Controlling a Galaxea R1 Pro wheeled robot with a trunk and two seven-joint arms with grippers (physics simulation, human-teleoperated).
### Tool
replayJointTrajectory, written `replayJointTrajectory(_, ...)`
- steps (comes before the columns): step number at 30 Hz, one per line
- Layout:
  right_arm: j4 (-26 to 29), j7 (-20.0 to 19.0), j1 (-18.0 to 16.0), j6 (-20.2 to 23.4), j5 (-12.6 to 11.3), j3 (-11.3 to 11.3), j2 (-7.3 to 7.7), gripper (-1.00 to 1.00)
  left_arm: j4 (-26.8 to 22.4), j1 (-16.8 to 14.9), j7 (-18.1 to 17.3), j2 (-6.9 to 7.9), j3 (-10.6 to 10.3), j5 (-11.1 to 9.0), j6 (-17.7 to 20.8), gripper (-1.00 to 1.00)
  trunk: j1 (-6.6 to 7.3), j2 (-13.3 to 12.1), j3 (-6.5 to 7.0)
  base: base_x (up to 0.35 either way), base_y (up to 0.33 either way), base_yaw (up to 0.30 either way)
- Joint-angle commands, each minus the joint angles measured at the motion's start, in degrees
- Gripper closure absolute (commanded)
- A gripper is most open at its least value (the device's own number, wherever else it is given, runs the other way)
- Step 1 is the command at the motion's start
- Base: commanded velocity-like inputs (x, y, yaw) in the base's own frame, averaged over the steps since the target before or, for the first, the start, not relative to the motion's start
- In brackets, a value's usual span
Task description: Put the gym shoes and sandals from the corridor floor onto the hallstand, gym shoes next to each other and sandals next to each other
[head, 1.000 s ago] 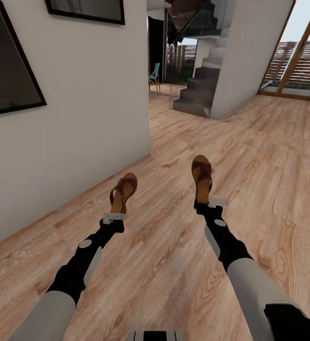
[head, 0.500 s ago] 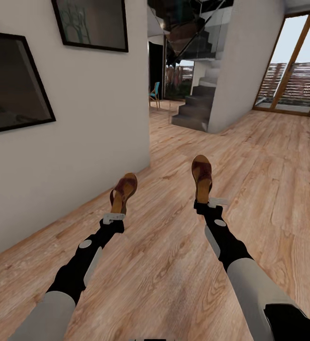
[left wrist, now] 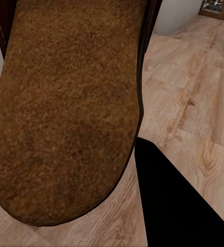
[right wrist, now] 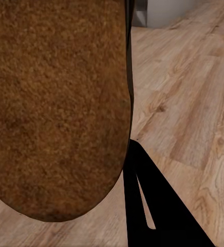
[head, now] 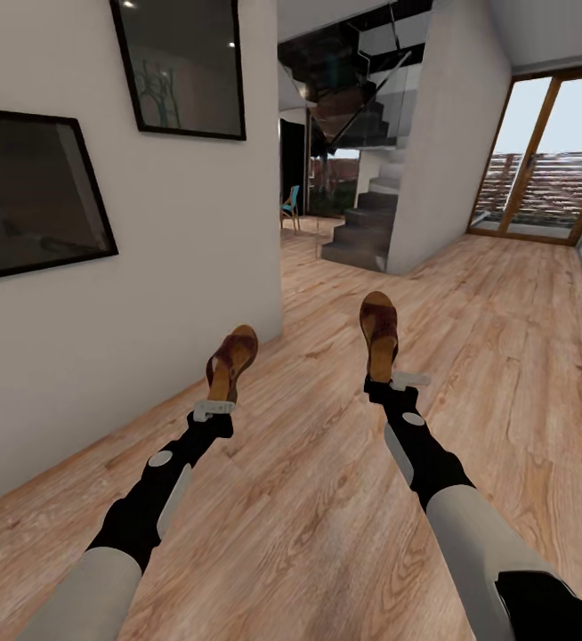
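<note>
Left sandal [head: 231,363]: you carry it clear of the floor at about 8 o'clock from the middle of your head view, heel end at the pincer, toe pointing away from you. In the left wrist view its fuzzy brown sole [left wrist: 66,108] looms close.
Right sandal [head: 379,336]: you hold it at about 3 o'clock, a little higher than the other and well apart from it, tan footbed up, heel at the pincer. In the right wrist view its sole [right wrist: 55,103] looms large.
Left pincer [head: 214,408]: clamped on the left sandal's heel, at the end of your outstretched left arm.
Right pincer [head: 392,383]: clamped on the right sandal's heel; one dark finger [right wrist: 158,206] shows beside the sole.
Corridor floor [head: 327,499]: light wood planks run beneath both arms and on toward 12 o'clock.
Wall [head: 175,231]: white, at 9 to 11 o'clock, with two dark framed pictures [head: 33,191].
Staircase [head: 367,223]: dark steps at 12 o'clock.
Glass door [head: 545,165]: wood-framed, at 2 o'clock.
</note>
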State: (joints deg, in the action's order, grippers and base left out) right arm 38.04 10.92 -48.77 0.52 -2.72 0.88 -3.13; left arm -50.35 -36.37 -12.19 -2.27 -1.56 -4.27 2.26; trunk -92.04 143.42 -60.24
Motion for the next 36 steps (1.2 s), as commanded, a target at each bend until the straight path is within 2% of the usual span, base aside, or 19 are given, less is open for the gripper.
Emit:
replayJointTrajectory(1, 0.0, 0.1, 0.0, 0.0, -0.5, 0.1, -0.03, 1.00, 0.0, 0.0, -0.2, 0.00, 0.0, -0.2, 0.2, 1.00, 0.03, 0.0, 0.27, 0.000, 0.000, 0.000)
replayJointTrajectory(15, 0.0, 0.1, 0.0, 0.0, -0.5, 0.1, -0.03, 1.00, 0.0, 0.0, -0.2, -0.01, 0.0, -0.2, 0.2, 1.00, 0.59, -0.6, 4.65, 0.000, 0.000, 0.000)
replayJointTrajectory(28, 0.0, 0.1, 0.0, 0.0, -0.5, 0.1, -0.01, 1.00, -0.1, 0.0, -0.2, 0.00, 0.1, -0.2, 0.2, 1.00, 0.59, -0.6, 5.87, 0.010, 0.000, 0.000)
replayJointTrajectory(36, 0.0, 0.1, 0.0, 0.0, -0.5, 0.1, -0.03, 1.00, 0.0, 0.0, -0.2, -0.01, 0.1, -0.2, 0.3, 1.00, 0.59, -0.6, 6.28, 0.305, 0.000, 0.000)
